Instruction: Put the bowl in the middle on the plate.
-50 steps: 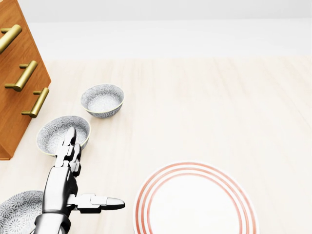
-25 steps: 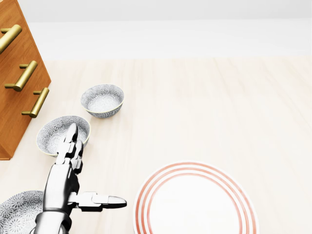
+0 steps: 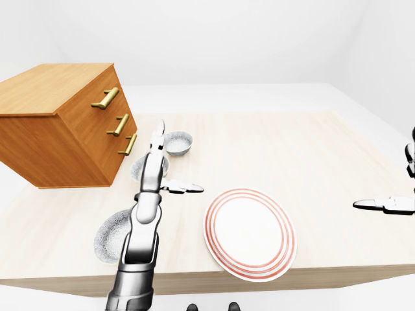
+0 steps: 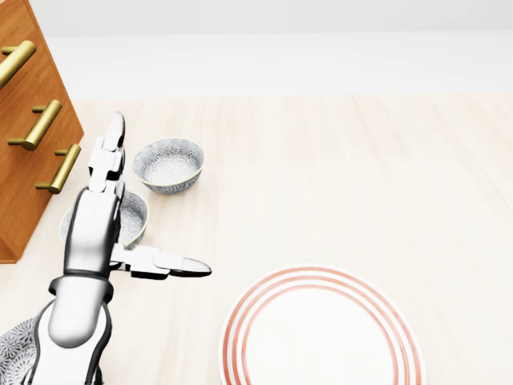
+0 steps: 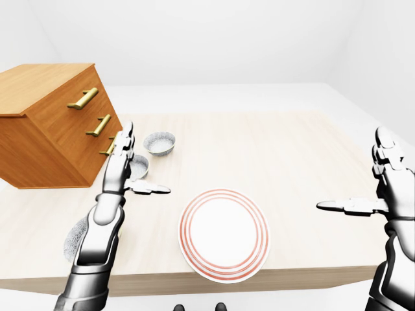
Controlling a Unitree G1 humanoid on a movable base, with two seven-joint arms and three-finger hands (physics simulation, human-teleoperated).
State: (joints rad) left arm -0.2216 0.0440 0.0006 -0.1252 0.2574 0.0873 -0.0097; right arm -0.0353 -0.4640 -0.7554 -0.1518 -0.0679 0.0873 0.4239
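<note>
A: So, left-eye view: where's the middle bowl (image 3: 137,170)?
B: Beside the drawers (image 3: 65,123), seemingly under the left hand (image 3: 154,170), whose fingers are spread and empty.
A: Head view?
B: Arm half hides it. Looks rigid, glazed, likely slippery; pinch the rim.
A: Right-eye view?
B: Right hand (image 5: 388,184) splayed too, well away from the plate (image 5: 224,233)

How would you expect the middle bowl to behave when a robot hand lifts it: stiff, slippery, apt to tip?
Probably stiff and breakable: the middle bowl looks like patterned glazed ceramic with a crisp rim. Its smooth curved wall may slip in the left robot hand. Being low and wide, it likely won't tip when set down.
</note>
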